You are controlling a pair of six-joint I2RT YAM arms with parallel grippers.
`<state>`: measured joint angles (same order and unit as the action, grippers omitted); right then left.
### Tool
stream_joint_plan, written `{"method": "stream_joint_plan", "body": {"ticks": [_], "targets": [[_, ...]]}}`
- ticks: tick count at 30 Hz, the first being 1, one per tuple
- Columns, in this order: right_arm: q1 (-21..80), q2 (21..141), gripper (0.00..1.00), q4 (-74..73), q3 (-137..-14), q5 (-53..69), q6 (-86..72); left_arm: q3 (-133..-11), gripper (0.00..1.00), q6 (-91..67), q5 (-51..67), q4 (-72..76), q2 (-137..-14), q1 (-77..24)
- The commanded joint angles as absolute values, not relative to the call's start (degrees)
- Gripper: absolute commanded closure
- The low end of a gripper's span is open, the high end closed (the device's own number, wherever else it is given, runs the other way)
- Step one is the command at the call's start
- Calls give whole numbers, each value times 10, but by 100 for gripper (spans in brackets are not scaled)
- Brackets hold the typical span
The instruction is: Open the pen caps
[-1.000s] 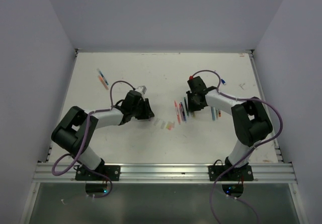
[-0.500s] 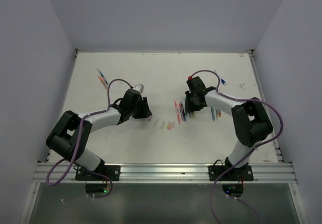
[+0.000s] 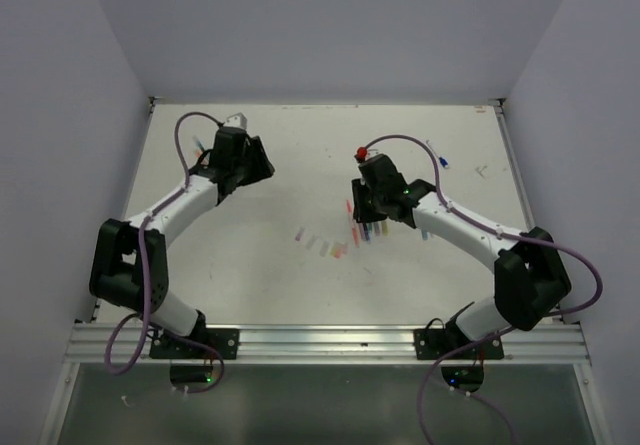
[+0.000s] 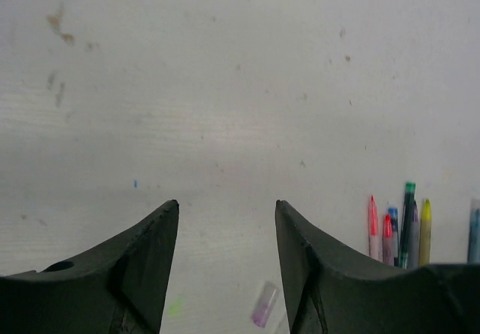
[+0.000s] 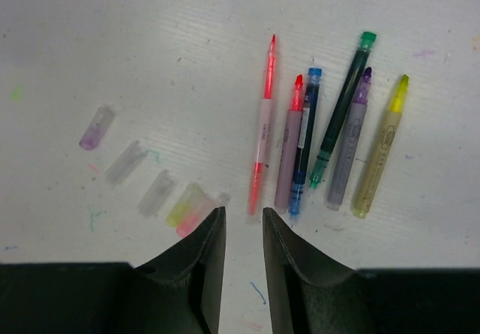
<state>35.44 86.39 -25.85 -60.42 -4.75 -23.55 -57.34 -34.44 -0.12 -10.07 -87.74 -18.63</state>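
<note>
White table runs up from the rail at the bottom of your overhead view. The first things on it are the pen caps, lying loose in a slanting row just below frame centre. Your right wrist view shows five of them at lower left: a purple cap, two clear ones, then a yellow cap and a pink cap touching each other, just beside the left fingertip. Just right of the row lie the pens, six side by side: pink, mauve, blue, green, purple-grey and yellow, with the pink and yellow ones showing bare pointed tips. Over their far ends hangs your right gripper, its jaws a narrow slit apart with only table between them. Farther up, in the upper left of the overhead view, your left gripper sits well apart from the pens. Its jaws are spread wide and hold nothing over bare, speckled table.
</note>
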Motion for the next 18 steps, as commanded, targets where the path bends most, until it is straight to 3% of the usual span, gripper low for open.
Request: {"method": "stream_joint_plan", "body": {"ticks": [1, 6, 13, 18], "targets": [[370, 834, 69, -260, -607, -43, -249, -657, 43, -328, -70, -154, -910, -149], [374, 825, 62, -255, -599, -38, -240, -766, 45, -330, -134, -209, -986, -97], [375, 829, 41, -248, -593, -34, -224, -809, 45, -329, -181, -220, -1054, -38], [376, 834, 39, -240, -592, -26, -217, -816, 47, -332, -187, -216, -1101, -18]]}}
